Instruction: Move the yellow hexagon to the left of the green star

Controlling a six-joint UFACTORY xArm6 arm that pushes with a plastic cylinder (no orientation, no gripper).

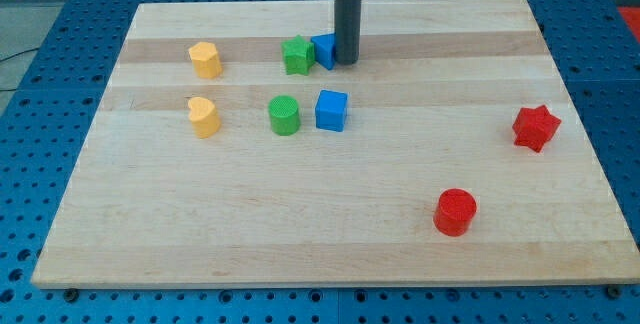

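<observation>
The yellow hexagon (205, 59) sits at the upper left of the wooden board (330, 214). The green star (297, 54) lies to its right, with a clear gap between them. A blue block (323, 50) touches the star's right side. My tip (345, 60) stands right against the blue block's right side, well to the right of the yellow hexagon.
A yellow heart-shaped block (204, 116), a green cylinder (284, 115) and a blue cube (331, 110) form a row below. A red star (535, 127) lies at the right, a red cylinder (455, 211) at the lower right. Blue pegboard surrounds the board.
</observation>
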